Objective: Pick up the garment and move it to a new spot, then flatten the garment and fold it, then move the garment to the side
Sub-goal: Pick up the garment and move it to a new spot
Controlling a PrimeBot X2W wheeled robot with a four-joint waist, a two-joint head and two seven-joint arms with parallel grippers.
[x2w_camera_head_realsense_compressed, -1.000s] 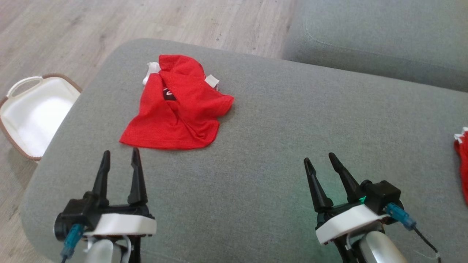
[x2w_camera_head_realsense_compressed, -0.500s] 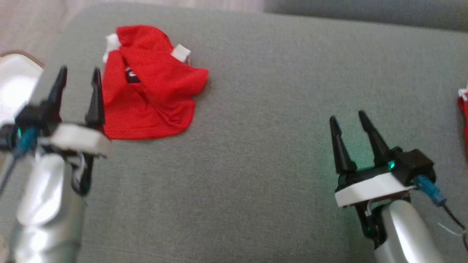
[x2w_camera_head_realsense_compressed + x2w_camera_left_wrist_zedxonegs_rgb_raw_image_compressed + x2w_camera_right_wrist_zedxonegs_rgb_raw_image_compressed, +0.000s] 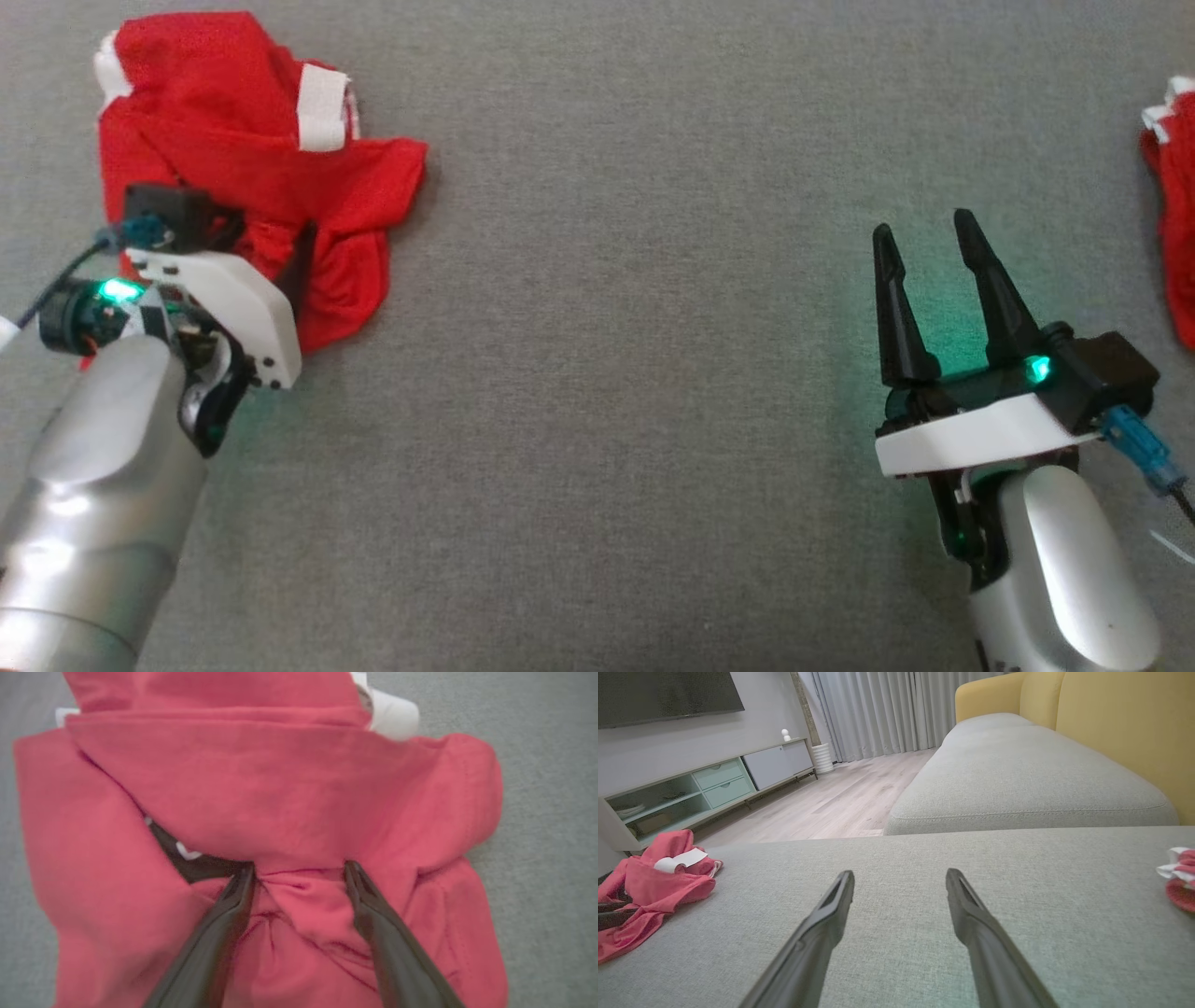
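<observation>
- Item: garment (image 3: 243, 177), red, crumpled in overlapping folds; location: far left of the grey cushion (image 3: 607, 373), well apart from the right gripper.
- Left gripper (image 3: 299, 870): jaws spread, nothing clamped; tips pressed down into the red cloth with a small puckered ridge of it between them.
- Right gripper (image 3: 929, 233): jaws spread, empty; held over bare cushion, touching no cloth.
- Also present: second red piece (image 3: 1172, 233) with white trim at the far right edge of the cushion; not part of the grasp in hand.
- Risk, thin grip: the ridge between the left tips looks shallow; a close here may catch one layer only, so the cloth could slip free on the lift.
- Risk, bunched grip: several folds lie stacked at this spot; catching them together would probably carry the garment off as a wad and make flattening harder.
- Risk, cushion snag: the tips bear into soft upholstery; pressed deeper, they might pinch the cover along with the cloth.
- Risk, drag: a low lift could trail the hem across the cushion and roll it under.
- Markings: white tab (image 3: 322, 107) on the upper fold, blank as far as can be told; dark patch (image 3: 187, 858) with small white marks, partly tucked under a fold, not legible; no brand readable.
</observation>
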